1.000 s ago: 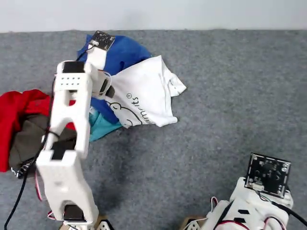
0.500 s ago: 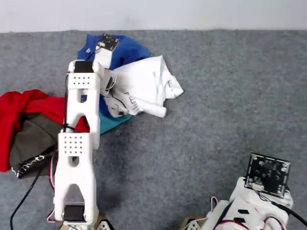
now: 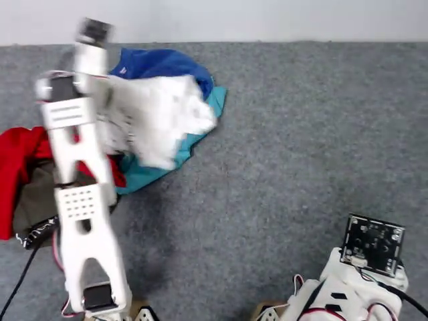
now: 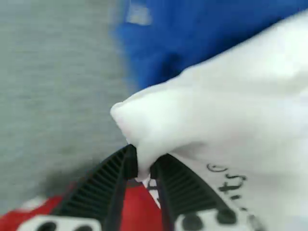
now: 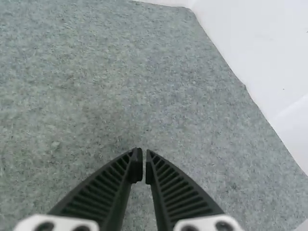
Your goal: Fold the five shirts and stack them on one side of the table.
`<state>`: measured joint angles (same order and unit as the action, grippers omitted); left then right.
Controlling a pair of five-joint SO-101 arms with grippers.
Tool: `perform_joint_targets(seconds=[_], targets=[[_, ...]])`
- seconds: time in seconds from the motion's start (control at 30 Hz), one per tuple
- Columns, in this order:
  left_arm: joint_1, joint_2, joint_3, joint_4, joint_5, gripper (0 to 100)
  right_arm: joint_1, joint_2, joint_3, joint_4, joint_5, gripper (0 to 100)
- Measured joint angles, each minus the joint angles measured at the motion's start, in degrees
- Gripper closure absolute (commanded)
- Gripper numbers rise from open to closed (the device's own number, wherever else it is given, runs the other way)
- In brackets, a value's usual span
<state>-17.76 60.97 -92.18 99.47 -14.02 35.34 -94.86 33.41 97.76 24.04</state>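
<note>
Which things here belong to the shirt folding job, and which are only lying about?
Job: white shirt in the left pincer, blue shirt, teal shirt, red shirt, dark shirt.
Lying about: grey table cover, white wall.

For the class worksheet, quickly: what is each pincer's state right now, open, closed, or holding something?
Left pincer: closed on the white shirt.
Right pincer: closed, holding nothing.

We are at a robotics test bench.
We see flat grey felt carpet (image 3: 301,134) over the table, a bare white wall (image 3: 267,20) behind, a white plastic robot arm (image 3: 80,200) and an exposed black camera circuit board (image 3: 373,244).
</note>
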Motion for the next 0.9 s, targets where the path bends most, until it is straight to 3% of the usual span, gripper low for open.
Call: perform_joint_targets(seconds=[0.4, 0.6, 0.77, 0.9], targets=[[-21.1, -24.7, -0.09, 0.0, 0.18, 99, 0.0, 0.0, 0.0, 0.0, 0.0, 96.9], [-28.31, -31.82, 3.25, 0.0, 7.74, 99, 0.0, 0.0, 0.0, 0.0, 0.0, 96.5], [-34.37, -41.41, 25.32, 0.0, 13.71, 99, 0.0, -4.75, 0.0, 1.76, 0.0, 96.5], [-33.76, -52.13, 51.25, -0.35, 13.98, 98, 0.0, -8.62, 0.09, 1.93, 0.0, 96.5]])
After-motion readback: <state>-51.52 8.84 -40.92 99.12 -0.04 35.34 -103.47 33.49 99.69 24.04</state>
